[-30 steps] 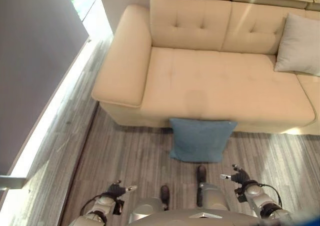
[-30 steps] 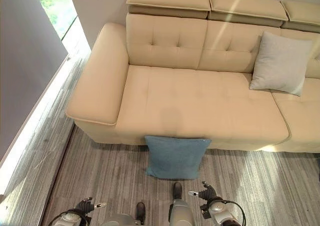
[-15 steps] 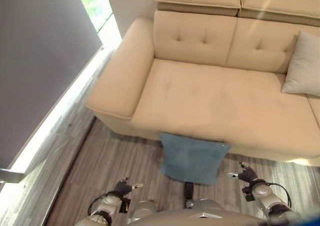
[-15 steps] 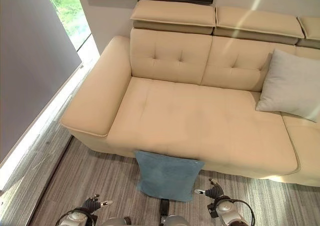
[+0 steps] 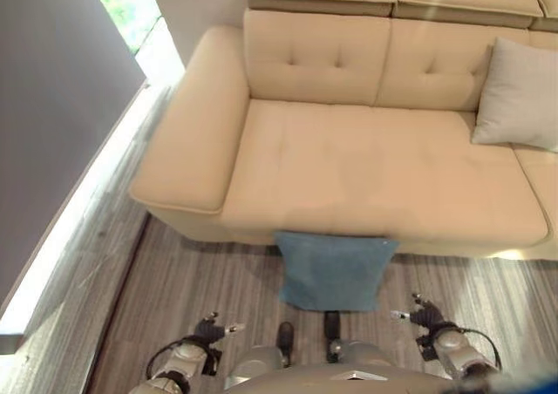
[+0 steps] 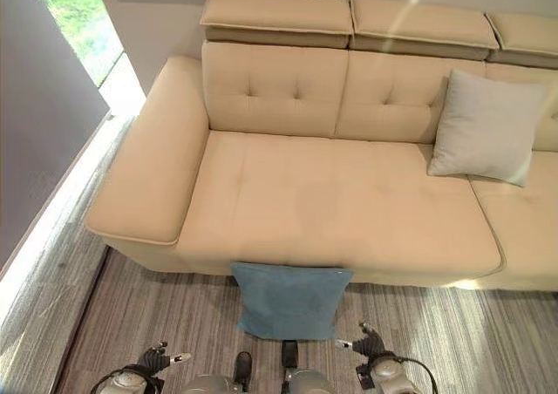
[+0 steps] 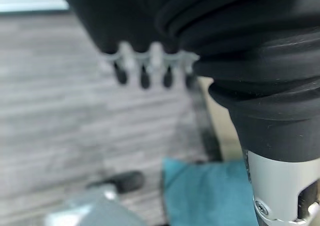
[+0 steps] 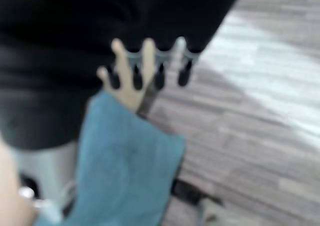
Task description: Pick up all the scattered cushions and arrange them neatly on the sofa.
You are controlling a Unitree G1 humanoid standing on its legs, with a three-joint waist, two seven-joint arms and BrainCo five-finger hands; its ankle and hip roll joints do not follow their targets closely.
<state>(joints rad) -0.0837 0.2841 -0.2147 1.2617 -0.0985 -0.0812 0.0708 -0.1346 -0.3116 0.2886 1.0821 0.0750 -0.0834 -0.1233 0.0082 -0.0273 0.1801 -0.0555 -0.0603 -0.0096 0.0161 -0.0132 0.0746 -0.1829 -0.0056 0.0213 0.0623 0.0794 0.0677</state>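
Sofa (image 5: 366, 159) unchanged; blue cushion (image 5: 331, 270) still leaning.

Daylight pours in from the window (image 5: 131, 6), bright streaks across the floor (image 5: 78, 237); both wrist views pretty blurry.

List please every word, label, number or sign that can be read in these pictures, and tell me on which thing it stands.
None can be read.
The beige tufted fabric sofa shows no text.
The blue square cushion on the striped grey floor is plain.
The light grey square cushion on the sofa is plain too.
The left hand and right hand show no legible marking.
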